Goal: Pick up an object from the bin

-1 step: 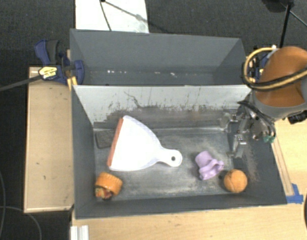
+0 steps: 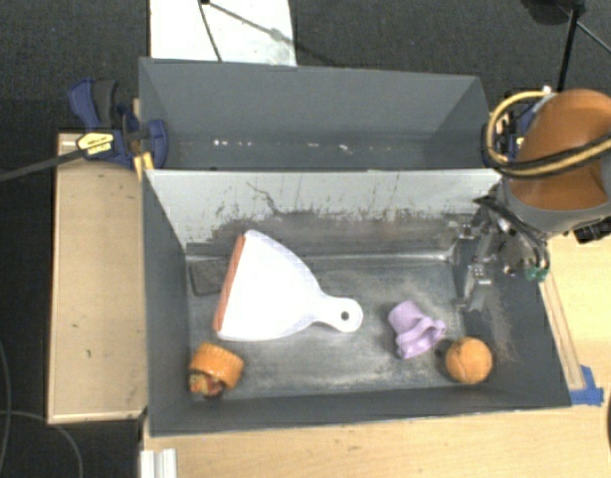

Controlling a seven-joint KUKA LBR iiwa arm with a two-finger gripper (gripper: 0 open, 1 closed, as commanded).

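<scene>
Bin (image 2: 315, 202): grey metal, floor mostly bare.

Largest item is a white dustpan with an orange edge (image 2: 271, 289). It lies left of centre with its handle pointing right, towards the purple piece.

Arm enters from the right, wrist upright, gripper (image 2: 472, 285) hanging over bare floor close to the right wall. I cannot tell whether it is spread or closed, and I see nothing held.

Nearest candidates, as I judge it:
- crumpled purple piece (image 2: 415, 329), down-left of the gripper
- orange ball (image 2: 468, 359), straight towards the near wall, just beside the purple piece

Small orange-brown lump (image 2: 215, 367) sits in the near-left corner, well apart.
</scene>
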